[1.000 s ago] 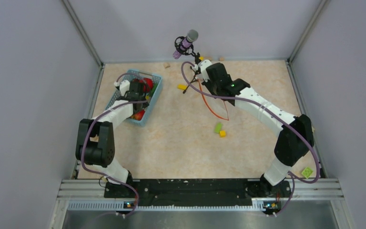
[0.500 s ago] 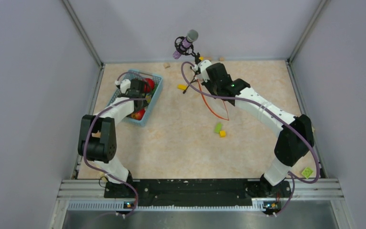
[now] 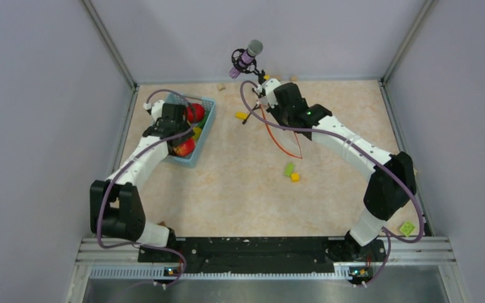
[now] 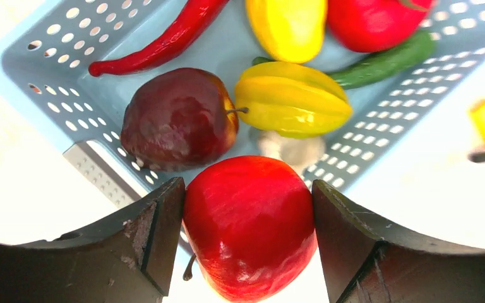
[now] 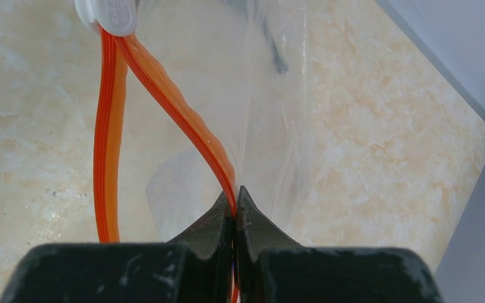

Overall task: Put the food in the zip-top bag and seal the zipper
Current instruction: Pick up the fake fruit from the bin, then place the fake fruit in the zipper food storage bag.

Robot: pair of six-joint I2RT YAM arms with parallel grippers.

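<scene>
My left gripper (image 4: pixel 247 233) is shut on a red apple (image 4: pixel 249 227) and holds it just above the near rim of the light-blue basket (image 4: pixel 50 69). The gripper (image 3: pixel 183 142) and the apple (image 3: pixel 185 146) also show in the top view. More food lies in the basket: a dark red apple (image 4: pixel 178 120), a yellow star fruit (image 4: pixel 290 98), a red chili (image 4: pixel 164 38), a red tomato (image 4: pixel 372 22) and a green piece (image 4: pixel 385 57). My right gripper (image 5: pixel 235 199) is shut on the orange-red zipper (image 5: pixel 177 107) of the clear zip-top bag (image 5: pixel 278 95). It holds the bag's mouth open above the table (image 3: pixel 287 136).
The basket (image 3: pixel 205 120) stands at the back left by the wall. A microphone (image 3: pixel 245 58) hangs at the back centre. A yellow block (image 3: pixel 241 115) lies left of the bag. A green block (image 3: pixel 289 169) and a yellow one (image 3: pixel 295 177) lie mid-table.
My left arm has risen a little over the basket, with the red apple in its grip. The right arm and bag have not moved.
</scene>
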